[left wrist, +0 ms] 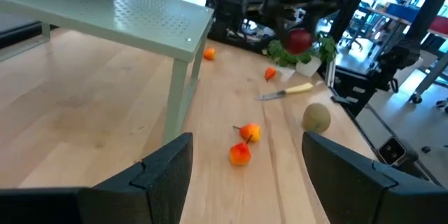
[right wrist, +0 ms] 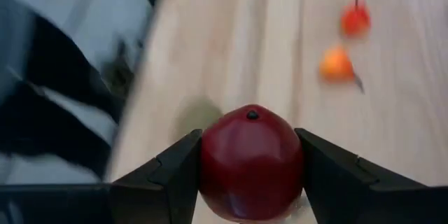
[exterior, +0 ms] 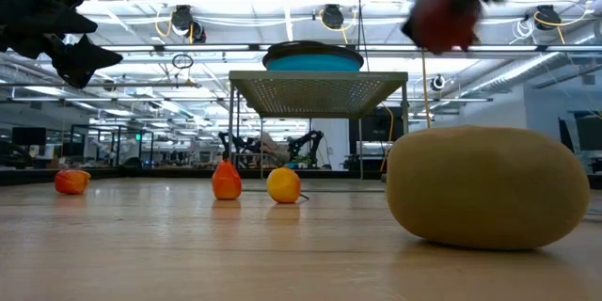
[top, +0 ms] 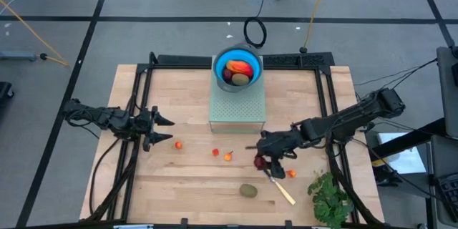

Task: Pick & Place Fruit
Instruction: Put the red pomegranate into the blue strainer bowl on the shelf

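A dark red ball sits between the fingers of my right gripper, which is shut on it above the table's near right part. In the low view the ball hangs well above the wood. A brown-green kiwi lies near the front edge. Several tiny orange-red bits rest on the table. The blue bowl with orange and brown fruit stands on a pale green perforated stand. My left gripper waits open at the left, with nothing between its fingers. My right gripper pinches the dark red ball by its two opposite sides between its two fingers. The fingers come slanting down from the table's right side. The ball is lifted clear of the table, its small dark dimple facing toward the wrist.
A cream-handled knife lies right of the kiwi, under the right gripper. A green leafy bunch lies at the near right corner. Black frame rails run along both table sides.
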Tool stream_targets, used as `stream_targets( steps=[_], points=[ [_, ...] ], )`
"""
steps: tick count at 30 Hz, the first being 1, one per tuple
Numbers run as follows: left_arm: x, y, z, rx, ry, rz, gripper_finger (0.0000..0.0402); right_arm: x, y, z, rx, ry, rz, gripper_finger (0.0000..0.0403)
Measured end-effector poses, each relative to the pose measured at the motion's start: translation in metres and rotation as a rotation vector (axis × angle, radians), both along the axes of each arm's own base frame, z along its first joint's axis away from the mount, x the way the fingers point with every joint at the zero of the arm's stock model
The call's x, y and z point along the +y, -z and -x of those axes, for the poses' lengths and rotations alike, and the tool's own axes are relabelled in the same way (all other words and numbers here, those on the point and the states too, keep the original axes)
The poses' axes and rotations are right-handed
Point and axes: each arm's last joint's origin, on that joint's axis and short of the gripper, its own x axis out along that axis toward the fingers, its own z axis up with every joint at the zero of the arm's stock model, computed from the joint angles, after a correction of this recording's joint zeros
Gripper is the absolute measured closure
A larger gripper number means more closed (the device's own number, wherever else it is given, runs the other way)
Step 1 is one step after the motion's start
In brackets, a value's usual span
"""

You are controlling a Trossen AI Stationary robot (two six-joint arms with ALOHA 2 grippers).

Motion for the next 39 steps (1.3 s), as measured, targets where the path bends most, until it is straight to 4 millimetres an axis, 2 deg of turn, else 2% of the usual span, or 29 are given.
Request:
stream_targets(
  steps=[12, 24, 34, 39],
  points=[
    [0.000, 0.000, 0.000, -0.002, 0.001, -0.005, 0.0133, 0.005, -0.053, -0.017, -0.458, 0.077, -0.304, 0.0202],
    [0.000, -0.001, 0.000, -0.006, 0.000, 0.001, 0.0133, -0.003, -0.067, -0.022, -0.524, 0.158, -0.491, 0.0199],
    [0.000, -0.001, 0.000, -0.009, 0.000, 0.009, 0.0133, -0.004, -0.067, -0.022, -0.525, 0.160, -0.497, 0.0199],
    [0.000, -0.001, 0.000, -0.009, 0.000, 0.009, 0.0133, 0.001, -0.067, -0.020, -0.630, 0.069, -0.300, 0.0198]
  ],
)
